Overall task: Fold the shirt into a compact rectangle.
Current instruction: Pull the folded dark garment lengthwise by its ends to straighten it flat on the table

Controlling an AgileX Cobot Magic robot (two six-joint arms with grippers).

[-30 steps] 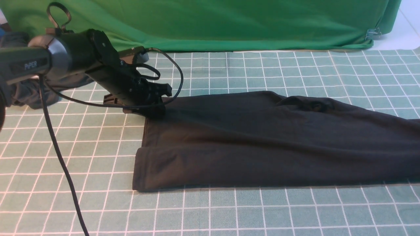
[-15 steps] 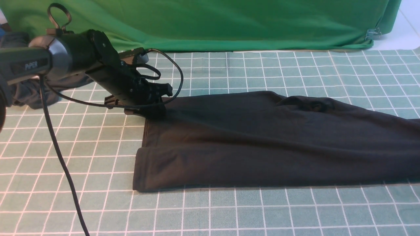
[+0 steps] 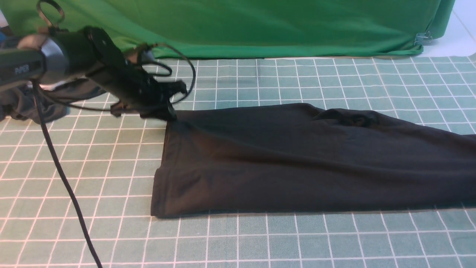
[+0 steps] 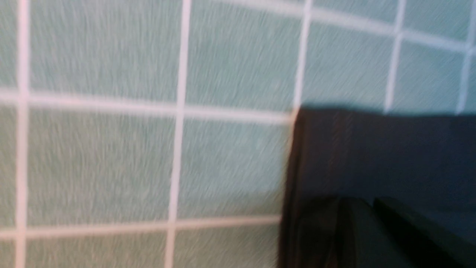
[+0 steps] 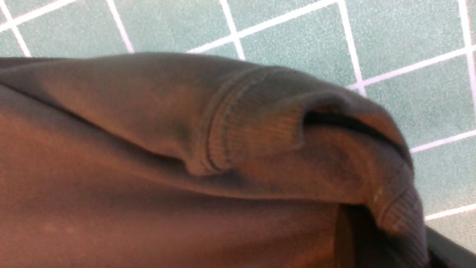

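Across the near middle of the green grid mat [image 3: 238, 242], the shirt [image 3: 297, 167] lies folded in a long black band running off to the right. At its right end, the right gripper [image 5: 452, 258] is closed on bunched ribbed cloth. Farther back, the left gripper [image 3: 168, 114] is closed at the shirt's far left corner. Behind, at the far edge, hangs a green backdrop [image 3: 260, 26].

**Blur and cropped edges**

The left end effector [image 3: 168, 111] is motion-smeared at the far left corner of the shirt [image 3: 297, 160]. Whether cloth sits between its closed jaws cannot be told. The left wrist view is blurred too. The shirt runs off the front view's right edge, where the right end effector is out of frame.
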